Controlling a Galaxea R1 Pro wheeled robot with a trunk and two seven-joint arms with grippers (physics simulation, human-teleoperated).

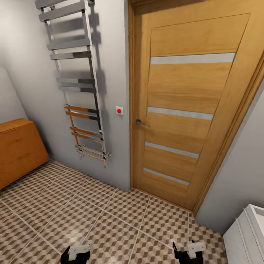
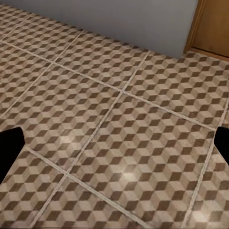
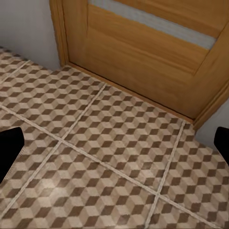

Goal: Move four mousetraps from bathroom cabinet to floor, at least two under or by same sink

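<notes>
Oak-toned door (image 1: 183, 110), closed, with four pale horizontal strips and a grey lever handle (image 1: 141, 123), set in a grey wall (image 1: 29, 73). Small white switch plate with a red dot (image 1: 119, 110) just beside the door frame. Chrome towel rail (image 1: 75, 80), ladder type, mounted on that wall; its lower bars reflect orange.

Cabinet (image 1: 18, 150): orange-brown wood with drawer fronts, standing at the head view's left edge against the wall, drawers shut (no mousetrap can be made out on or near it).

Bathroom floor (image 1: 110, 216): cube-pattern tiles in brown, beige and white, pale grout; it reaches from the cabinet to the door threshold.

White unit (image 1: 245, 234): a corner in view at lower right, which fixture it is cannot be told.

Left gripper (image 2: 114, 150): dark fingertips at opposite edges of the wrist view, spread wide, nothing between them, hanging over bare tiles. Right gripper (image 3: 114, 145): likewise spread apart and holding nothing, over tiles near the door's foot.
</notes>
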